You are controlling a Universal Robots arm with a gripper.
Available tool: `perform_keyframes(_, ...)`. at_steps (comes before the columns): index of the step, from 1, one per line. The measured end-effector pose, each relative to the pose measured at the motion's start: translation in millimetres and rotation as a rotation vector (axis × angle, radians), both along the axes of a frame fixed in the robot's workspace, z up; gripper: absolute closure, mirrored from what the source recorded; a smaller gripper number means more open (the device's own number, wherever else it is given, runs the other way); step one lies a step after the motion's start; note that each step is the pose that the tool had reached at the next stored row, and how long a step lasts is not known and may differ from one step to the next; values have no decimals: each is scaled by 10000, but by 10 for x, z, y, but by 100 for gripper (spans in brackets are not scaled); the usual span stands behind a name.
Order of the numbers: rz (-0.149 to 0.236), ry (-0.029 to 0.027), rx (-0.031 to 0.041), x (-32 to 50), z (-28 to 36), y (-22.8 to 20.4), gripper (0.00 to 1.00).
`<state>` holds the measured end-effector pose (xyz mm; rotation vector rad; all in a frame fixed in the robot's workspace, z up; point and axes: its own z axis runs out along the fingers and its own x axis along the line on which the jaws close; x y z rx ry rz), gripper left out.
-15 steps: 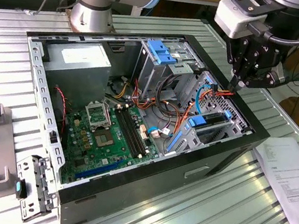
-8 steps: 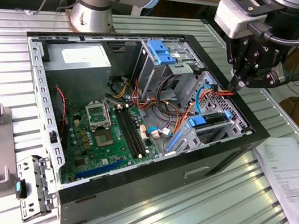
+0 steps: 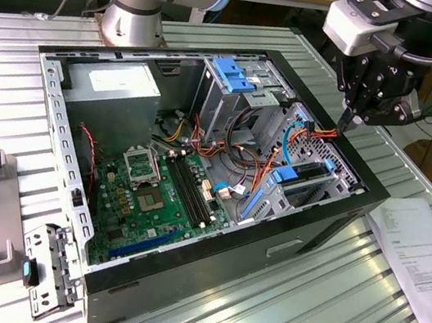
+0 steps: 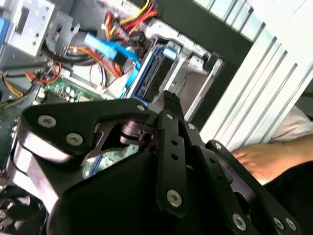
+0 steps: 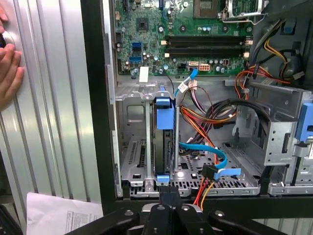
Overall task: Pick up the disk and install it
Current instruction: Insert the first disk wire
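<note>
Nearby, orange cables point(image 5: 193, 128) beside seated disk point(image 5: 164, 147), gripper point(image 3: 345, 121) above

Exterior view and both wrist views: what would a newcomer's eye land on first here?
First, the open black computer case with its green motherboard, lying on the ribbed metal table. Next, the black end effector hovering over the case's corner at the exterior view's right, near the silver disk in light-blue rails standing on edge in its metal bay. A person's hand is over the table beside the case.
</note>
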<state>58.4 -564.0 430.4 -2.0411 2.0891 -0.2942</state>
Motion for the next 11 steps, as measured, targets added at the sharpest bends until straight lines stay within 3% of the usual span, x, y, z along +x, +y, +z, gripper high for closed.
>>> perform_keyframes(4, 145, 0, -1, 280, -16, 6, 89)
perform_keyframes(9, 1340, 0, -9, 300, -37, 6, 89)
perform_keyframes(11, 1397, 14, -204, 327, -42, 8, 89)
